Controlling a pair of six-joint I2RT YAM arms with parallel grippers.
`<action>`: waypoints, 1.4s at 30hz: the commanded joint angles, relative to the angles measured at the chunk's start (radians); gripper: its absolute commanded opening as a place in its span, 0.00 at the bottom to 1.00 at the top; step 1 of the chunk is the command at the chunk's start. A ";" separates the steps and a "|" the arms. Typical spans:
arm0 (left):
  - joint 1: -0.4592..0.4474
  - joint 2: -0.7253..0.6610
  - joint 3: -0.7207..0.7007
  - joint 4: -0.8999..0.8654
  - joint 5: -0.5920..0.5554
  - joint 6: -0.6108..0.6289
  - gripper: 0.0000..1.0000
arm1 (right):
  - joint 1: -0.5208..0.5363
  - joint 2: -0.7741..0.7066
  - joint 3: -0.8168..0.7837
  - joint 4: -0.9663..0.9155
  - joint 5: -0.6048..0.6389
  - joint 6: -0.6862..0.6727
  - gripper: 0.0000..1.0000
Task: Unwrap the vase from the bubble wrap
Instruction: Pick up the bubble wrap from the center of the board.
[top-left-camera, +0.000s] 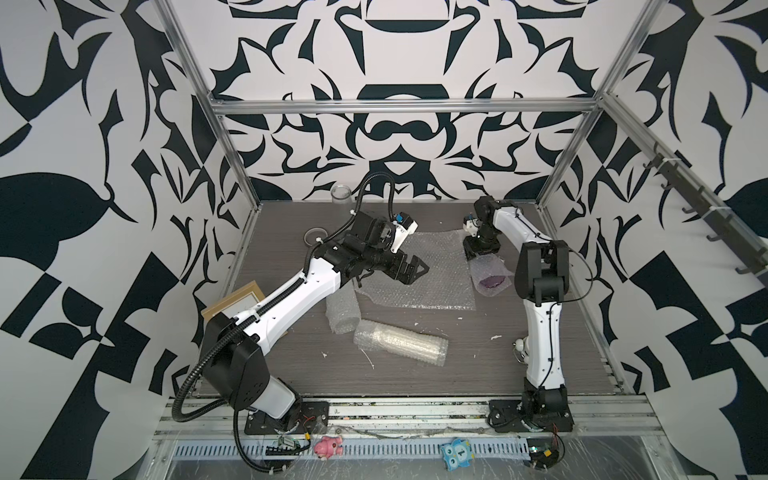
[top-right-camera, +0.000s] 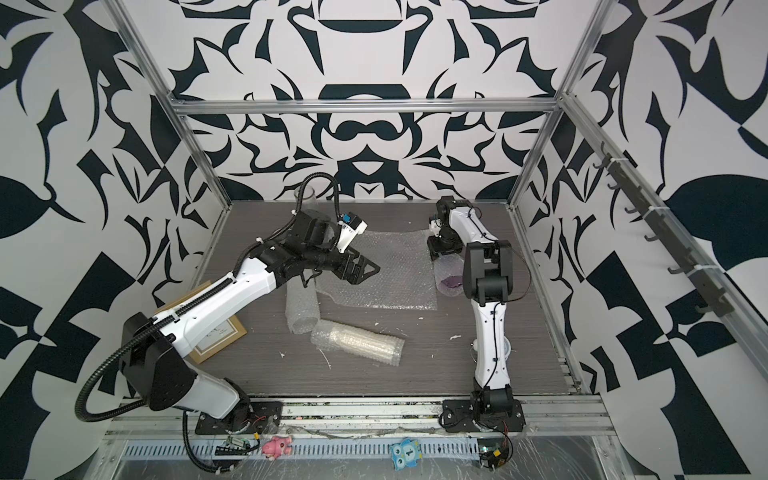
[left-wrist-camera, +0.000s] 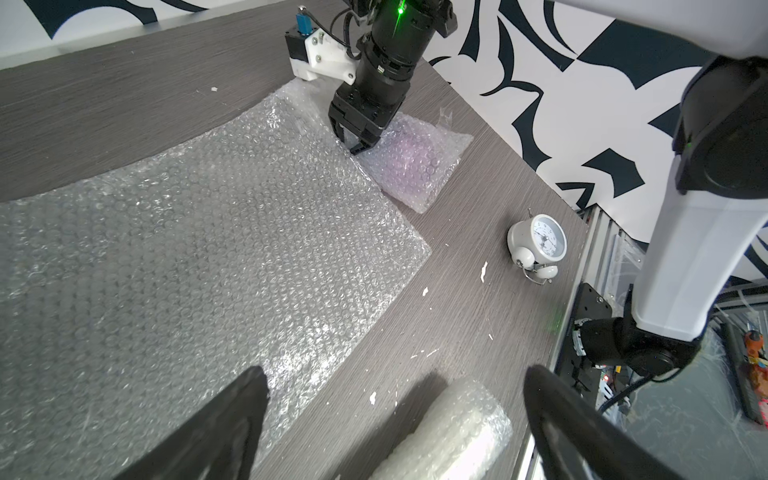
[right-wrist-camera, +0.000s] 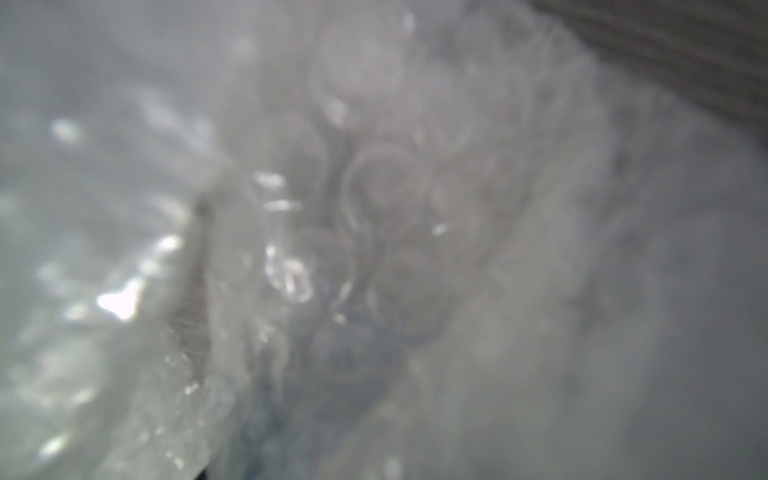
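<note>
A small bundle of bubble wrap (top-left-camera: 490, 274) lies at the right of the table, and a purple shape, the vase (top-left-camera: 492, 283), shows through it. My right gripper (top-left-camera: 471, 254) points down onto the bundle's far edge. In the left wrist view its fingertips (left-wrist-camera: 358, 145) press into the wrap (left-wrist-camera: 415, 166). The right wrist view shows only blurred bubble wrap (right-wrist-camera: 374, 199), so its jaw gap is hidden. My left gripper (top-left-camera: 417, 274) hovers open over a flat sheet of bubble wrap (top-left-camera: 436, 274) and holds nothing. Its fingers (left-wrist-camera: 232, 424) stand wide apart.
Two rolled tubes of bubble wrap (top-left-camera: 343, 309) (top-left-camera: 401, 343) lie at the table's middle. A picture frame (top-left-camera: 235, 299) sits under the left arm. A glass jar (top-left-camera: 341, 194) and a ring (top-left-camera: 311, 237) are at the back left. A white alarm clock (left-wrist-camera: 538, 245) stands near the right arm's base.
</note>
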 joint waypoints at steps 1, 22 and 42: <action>-0.002 -0.057 0.006 0.001 -0.004 -0.014 0.99 | -0.005 -0.110 -0.066 0.011 0.078 0.026 0.48; -0.002 -0.142 -0.034 0.010 -0.035 -0.022 0.99 | -0.005 -0.395 -0.255 0.116 0.133 0.154 0.37; -0.002 -0.116 -0.022 -0.005 -0.096 -0.040 0.99 | 0.247 -0.672 -0.347 0.158 0.085 0.352 0.37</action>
